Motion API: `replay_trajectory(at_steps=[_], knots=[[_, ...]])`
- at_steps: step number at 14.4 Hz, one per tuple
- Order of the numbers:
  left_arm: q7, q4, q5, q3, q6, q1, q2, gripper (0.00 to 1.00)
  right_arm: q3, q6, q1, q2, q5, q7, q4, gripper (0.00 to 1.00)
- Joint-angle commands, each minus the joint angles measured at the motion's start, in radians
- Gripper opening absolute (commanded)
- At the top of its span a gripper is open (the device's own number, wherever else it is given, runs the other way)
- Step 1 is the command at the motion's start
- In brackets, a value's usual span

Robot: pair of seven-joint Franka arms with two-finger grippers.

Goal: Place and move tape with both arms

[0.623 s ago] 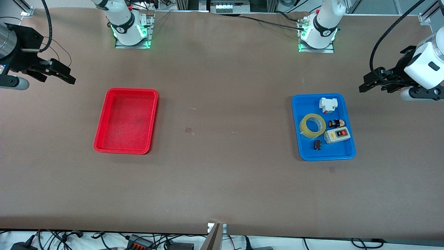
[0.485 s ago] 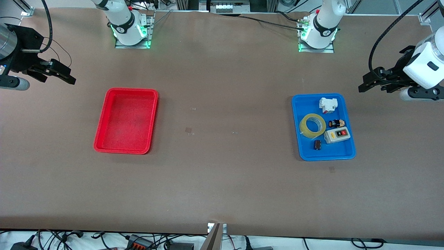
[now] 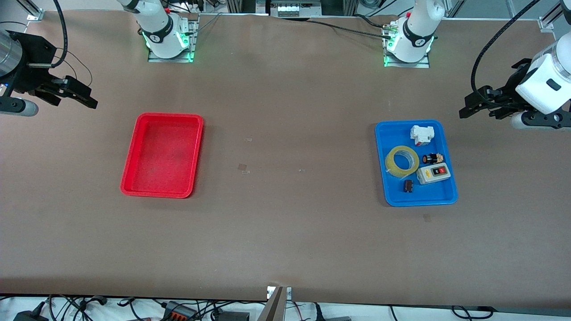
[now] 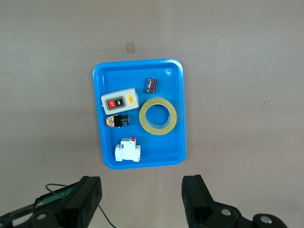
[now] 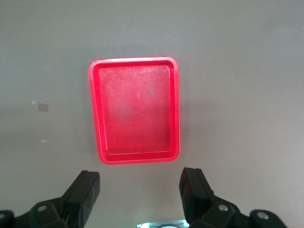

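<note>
Lying flat in the blue tray, the tape is beside the grey switch box. The left gripper hangs over bare table near this tray with fingers spread and empty. The right gripper, also spread and empty, is over the table near the red tray.

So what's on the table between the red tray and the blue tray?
Only bare brown table with a few tiny scraps, as the front view shows. The red tray holds nothing; the tape lies in the blue tray.

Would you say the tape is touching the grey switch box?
Apart. The left wrist view shows a strip of blue tray floor between the tape and the grey switch box.
</note>
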Motion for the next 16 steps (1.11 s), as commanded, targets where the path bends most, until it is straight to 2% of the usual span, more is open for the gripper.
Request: replay_trajectory(at_steps=[1, 3, 6, 9, 11, 13, 16], knots=[[0.021, 0.037, -0.011, 0.006, -0.023, -0.002, 0.019, 1.00, 0.004, 0.001, -0.008, -0.003, 0.013, -0.018, 0.004, 0.99], [0.019, 0.035, -0.011, 0.006, -0.023, -0.004, 0.031, 1.00, 0.004, 0.001, -0.008, -0.003, 0.013, -0.018, 0.005, 0.99], [0.009, 0.034, -0.016, 0.006, -0.041, -0.004, 0.109, 1.00, 0.002, -0.006, -0.011, -0.005, 0.007, -0.019, 0.005, 0.99], [0.022, 0.021, -0.016, 0.006, -0.055, 0.001, 0.133, 1.00, 0.002, -0.006, -0.011, -0.003, 0.008, -0.019, 0.004, 0.99], [0.024, 0.015, -0.014, 0.006, -0.040, -0.004, 0.183, 1.00, 0.002, 0.001, -0.011, -0.002, 0.013, -0.019, 0.004, 0.99], [0.019, -0.001, -0.020, 0.006, 0.023, -0.001, 0.237, 1.00, 0.002, 0.003, -0.010, 0.005, 0.014, -0.019, 0.005, 0.99], [0.021, -0.142, -0.031, -0.001, 0.179, -0.001, 0.237, 1.00, 0.002, 0.003, -0.007, 0.008, 0.014, -0.018, 0.005, 0.99]])
